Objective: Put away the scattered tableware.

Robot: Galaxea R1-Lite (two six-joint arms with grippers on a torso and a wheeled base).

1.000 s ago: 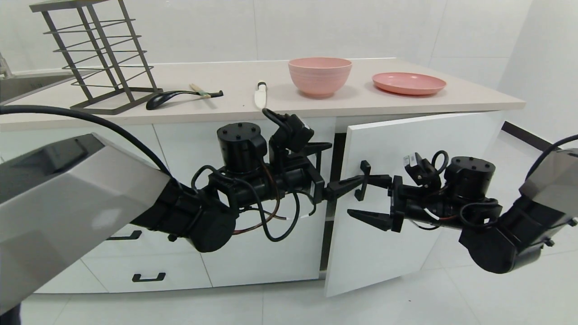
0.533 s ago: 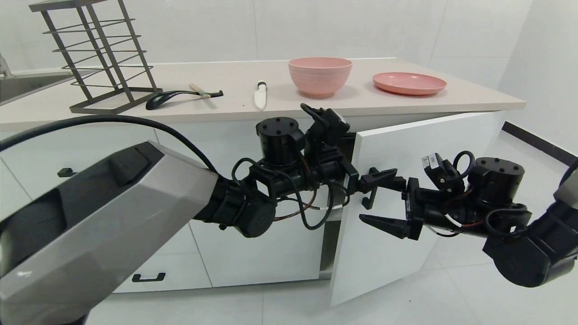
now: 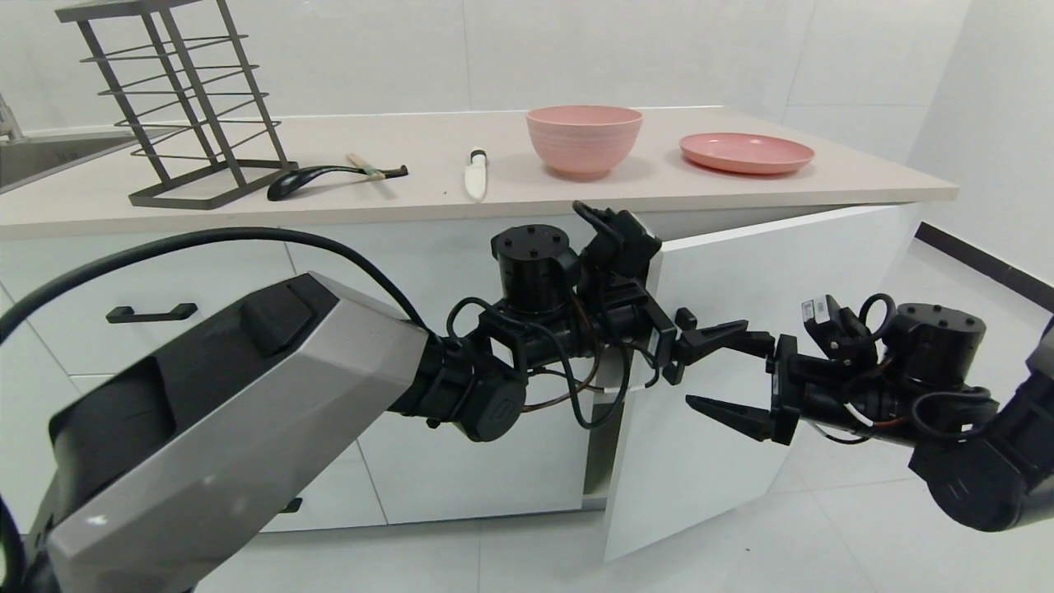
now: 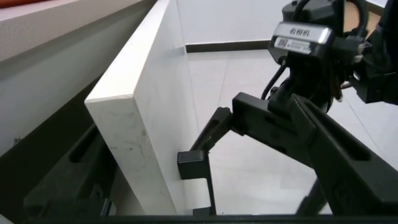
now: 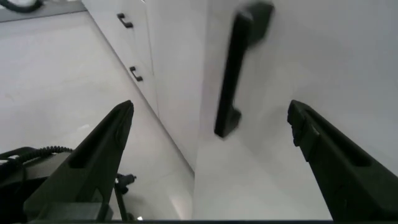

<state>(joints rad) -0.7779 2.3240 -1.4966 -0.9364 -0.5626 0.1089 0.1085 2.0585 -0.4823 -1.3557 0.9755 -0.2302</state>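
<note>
White cabinet door [image 3: 782, 263] stands ajar beneath a beige countertop [image 3: 412, 136], hinged at its right side, with its free edge turned toward me. On the door's outer face, close to that free edge, is a black bar handle [image 5: 233, 81]. Its long axis runs upright, parallel to the edge. My right gripper [image 3: 688, 371] hovers off the outer face, spread wide and holding nothing. The handle lies straight ahead of it, centred between the two fingers but apart from both, and it crosses the line along which they would close. My left gripper [image 3: 659, 342] is at the door's free edge, just beside the handle, and it is spread wide. I judge the right arm better placed to take the handle. The tableware sits on the countertop above the door. A pink plate [image 3: 746, 151] is over the door's middle, and a pink bowl [image 3: 584, 136] is above and just past the free edge. Further out past that edge, a white knife [image 3: 475, 175] lies lengthwise from front to back. Beyond it are chopsticks [image 3: 363, 164] and a black spoon [image 3: 338, 172], lying roughly along the counter's front beside a wire rack [image 3: 177, 107].
</note>
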